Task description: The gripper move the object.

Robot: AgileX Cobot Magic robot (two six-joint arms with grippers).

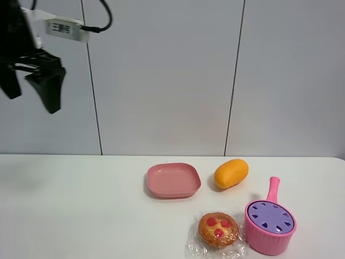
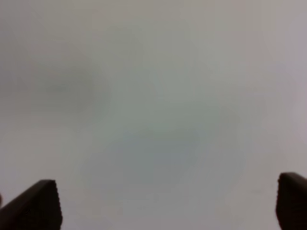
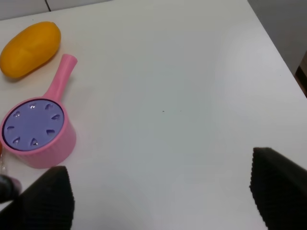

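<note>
The purple canister (image 1: 270, 216) sits inside the pink pot (image 1: 268, 243) at the table's front right; only its lavender lid with dark slots shows. It also shows in the right wrist view (image 3: 32, 125), inside the pot (image 3: 56, 149). My left gripper (image 1: 32, 100) is open and empty, raised high at the far left, far from the canister. In the left wrist view the left gripper (image 2: 168, 206) faces only a blank pale surface. My right gripper (image 3: 160, 203) is open and empty above bare table to the right of the pot. It is out of the exterior view.
An orange oval fruit (image 1: 231, 173) lies behind the pot, also in the right wrist view (image 3: 29, 49). A pink square plate (image 1: 173, 180) sits mid-table. A wrapped tart (image 1: 218, 229) lies left of the pot. The table's right edge (image 3: 273, 43) is close.
</note>
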